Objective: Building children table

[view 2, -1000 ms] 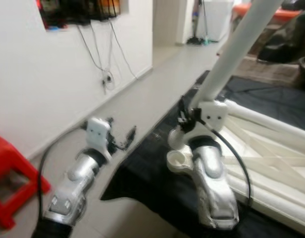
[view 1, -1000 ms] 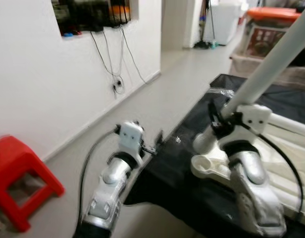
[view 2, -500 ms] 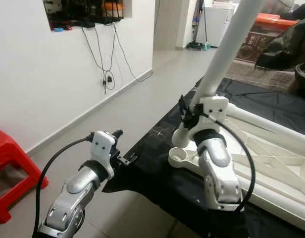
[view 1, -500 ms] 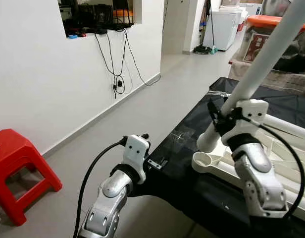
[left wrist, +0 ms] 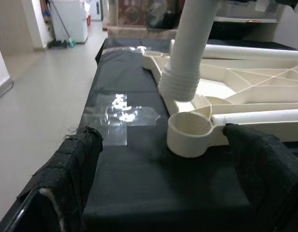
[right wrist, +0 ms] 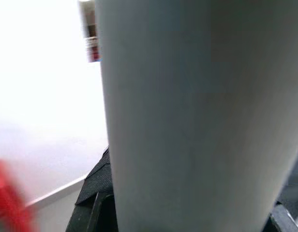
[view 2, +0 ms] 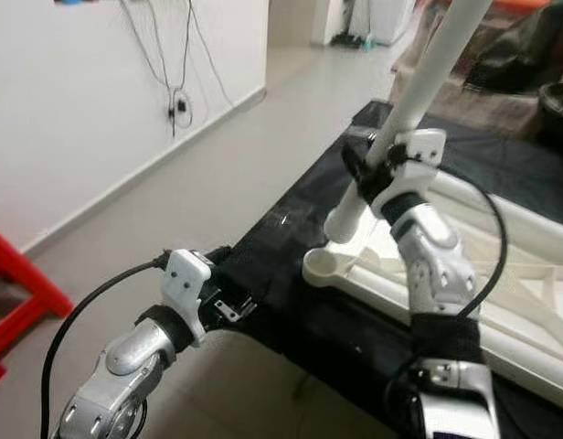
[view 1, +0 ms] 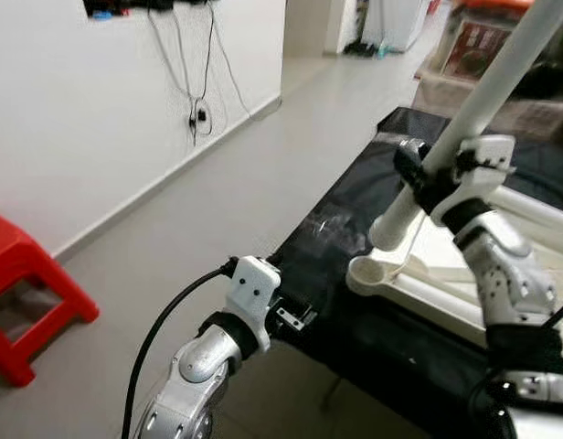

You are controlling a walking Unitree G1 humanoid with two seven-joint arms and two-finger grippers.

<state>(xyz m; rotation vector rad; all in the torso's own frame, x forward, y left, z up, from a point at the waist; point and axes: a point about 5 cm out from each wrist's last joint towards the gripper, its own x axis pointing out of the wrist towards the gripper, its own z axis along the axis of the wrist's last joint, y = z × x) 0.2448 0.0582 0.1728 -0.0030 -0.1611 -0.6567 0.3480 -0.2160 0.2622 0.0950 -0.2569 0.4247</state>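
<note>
Our right gripper [view 1: 426, 176] clamps the white leg [view 1: 487, 96] tilted beside the socket [left wrist: 190, 133]; misalignment risks cross-threading. Left gripper [left wrist: 173, 159] fingers [left wrist: 79, 159] apparently spread

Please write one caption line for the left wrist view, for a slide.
Open left gripper faces the empty corner socket of the white table frame; the threaded white leg hangs just behind the socket.

No text, label, brand, number or sign could be read anywhere. Printing on the box [view 1: 471, 50] at the far end of the room was too blurred to make out.
</note>
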